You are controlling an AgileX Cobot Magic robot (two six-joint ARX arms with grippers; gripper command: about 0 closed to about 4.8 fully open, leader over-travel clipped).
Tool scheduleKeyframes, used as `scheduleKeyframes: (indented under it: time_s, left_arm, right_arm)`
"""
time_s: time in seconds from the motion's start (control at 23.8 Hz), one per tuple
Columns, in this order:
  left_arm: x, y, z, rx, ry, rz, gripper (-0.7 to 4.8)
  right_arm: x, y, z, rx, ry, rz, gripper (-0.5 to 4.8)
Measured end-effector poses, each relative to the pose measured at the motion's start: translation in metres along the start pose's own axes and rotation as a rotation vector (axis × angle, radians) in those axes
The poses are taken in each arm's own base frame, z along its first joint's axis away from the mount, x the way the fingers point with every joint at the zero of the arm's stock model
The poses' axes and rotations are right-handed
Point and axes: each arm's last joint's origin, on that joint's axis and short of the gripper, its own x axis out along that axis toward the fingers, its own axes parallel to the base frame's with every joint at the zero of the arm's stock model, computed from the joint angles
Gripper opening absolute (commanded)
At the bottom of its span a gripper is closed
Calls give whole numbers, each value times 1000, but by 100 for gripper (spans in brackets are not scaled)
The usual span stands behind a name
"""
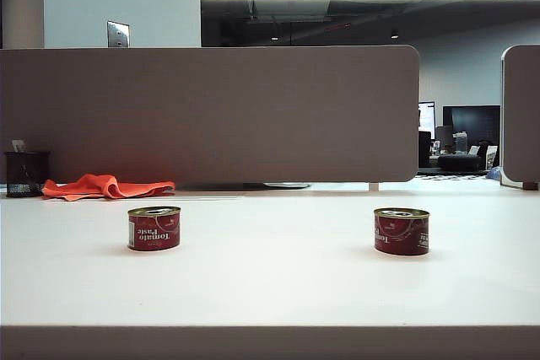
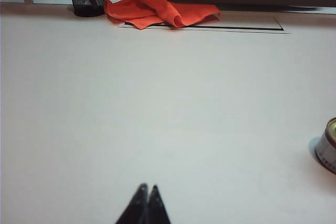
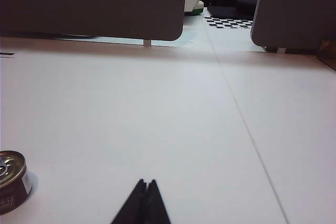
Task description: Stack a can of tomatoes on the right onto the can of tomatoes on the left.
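Two short cylindrical tins with red labels and metal pull-tab lids are standing upright, well apart, on the smooth white surface: the left tomato can and the right tomato can. My left gripper is hovering over bare surface, its tapered black jaws pressed together. My right gripper is doing the same, jaws pressed together and holding nothing. A crumpled orange cloth is lying beside a black mesh cup at the grey partition.
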Motion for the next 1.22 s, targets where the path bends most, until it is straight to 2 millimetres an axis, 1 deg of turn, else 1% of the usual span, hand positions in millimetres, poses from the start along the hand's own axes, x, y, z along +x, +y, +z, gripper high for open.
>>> scheduleKeyframes:
  time_s: [0.13,0.5,0.63,0.71,0.76,0.84,0.92,0.97,1.05,1.09,1.13,1.22]
  left_arm:
    - [0,0,0,0,0,0,-5]
    - [0,0,1,-1,-2,0,-5]
    - [-2,0,9,-44,-36,-22,-5]
    - [-13,-1,41,-93,-177,-52,-5]
    - [-23,0,64,-107,-274,-59,-5]
    - [-34,1,87,-111,-335,-62,-5]
    - [-41,1,106,-99,-353,-61,-5]
    - [-44,1,118,-96,-360,-64,-5]
    - [-44,1,138,-90,-361,-79,-5]
    - [-39,-1,155,-86,-343,-93,-5]
    - [-31,-3,168,-78,-305,-124,-5]
    - [-16,-7,187,-65,-256,-199,-5]
  right_arm:
    - [0,0,0,31,0,0,-6]
    - [0,0,0,38,0,0,-6]
    - [0,0,2,75,-20,-4,-6]
    - [-1,-1,10,117,-101,-19,-6]
    - [-3,-2,20,129,-150,-26,-6]
    - [-9,-4,41,138,-222,-29,-6]
    - [-20,-7,69,147,-314,-31,-6]
    - [-24,-8,78,149,-334,-31,-6]
    - [-30,-9,93,150,-346,-31,-6]
    - [-30,-10,103,149,-329,-31,-6]
    - [-28,-10,111,150,-303,-31,-6]
    - [-25,-11,125,163,-285,-28,-6]
